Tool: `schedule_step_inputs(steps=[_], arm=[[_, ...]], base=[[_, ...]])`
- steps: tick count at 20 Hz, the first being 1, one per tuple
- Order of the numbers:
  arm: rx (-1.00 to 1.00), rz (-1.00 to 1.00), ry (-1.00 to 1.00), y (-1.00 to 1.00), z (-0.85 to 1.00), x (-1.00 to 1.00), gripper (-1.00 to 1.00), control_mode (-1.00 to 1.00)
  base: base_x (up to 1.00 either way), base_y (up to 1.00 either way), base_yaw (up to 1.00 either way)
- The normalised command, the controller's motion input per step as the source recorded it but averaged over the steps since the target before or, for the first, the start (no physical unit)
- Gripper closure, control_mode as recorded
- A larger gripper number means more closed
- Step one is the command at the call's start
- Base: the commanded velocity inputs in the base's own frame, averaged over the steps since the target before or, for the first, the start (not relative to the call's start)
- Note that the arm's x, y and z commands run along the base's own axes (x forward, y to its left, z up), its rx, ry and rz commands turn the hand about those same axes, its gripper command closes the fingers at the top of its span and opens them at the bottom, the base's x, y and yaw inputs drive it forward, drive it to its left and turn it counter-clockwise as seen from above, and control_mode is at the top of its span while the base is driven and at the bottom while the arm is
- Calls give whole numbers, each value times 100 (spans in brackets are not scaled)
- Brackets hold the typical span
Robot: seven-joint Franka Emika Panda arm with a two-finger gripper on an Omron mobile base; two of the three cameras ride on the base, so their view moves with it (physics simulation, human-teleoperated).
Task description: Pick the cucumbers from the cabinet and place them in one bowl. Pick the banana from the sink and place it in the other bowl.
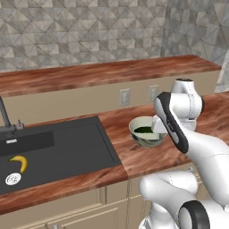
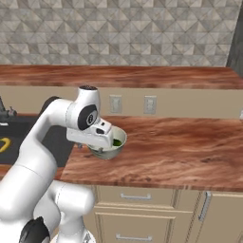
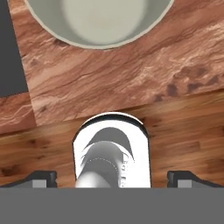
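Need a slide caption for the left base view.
Banana lies in the black sink near the drain; white arm reaches over a bowl holding something dark green on the wooden counter.

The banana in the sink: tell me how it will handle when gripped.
The banana is curved and lies flat by the drain, so it probably won't roll. Its skin looks smooth, so it may slip or pivot in the fingers. It looks small, likely light.

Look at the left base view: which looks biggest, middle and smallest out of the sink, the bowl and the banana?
1. The sink looks by far the biggest.
2. The bowl on the counter comes next.
3. The banana, lying in the sink, looks smallest.
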Motion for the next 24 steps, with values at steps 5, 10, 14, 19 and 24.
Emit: schedule_step_inputs(steps=[5, 10, 14, 19, 24], arm=[[0, 0, 0, 0, 0, 0, -100, 100], [0, 0, 0, 0, 0, 0, -100, 100], [0, 0, 0, 0, 0, 0, -100, 100], [0, 0, 0, 0, 0, 0, -100, 100], [0, 0, 0, 0, 0, 0, -100, 100]], base=[[3, -4, -33], [1, -1, -46], [6, -4, -42], [3, 0, -44], [1, 0, -45]])
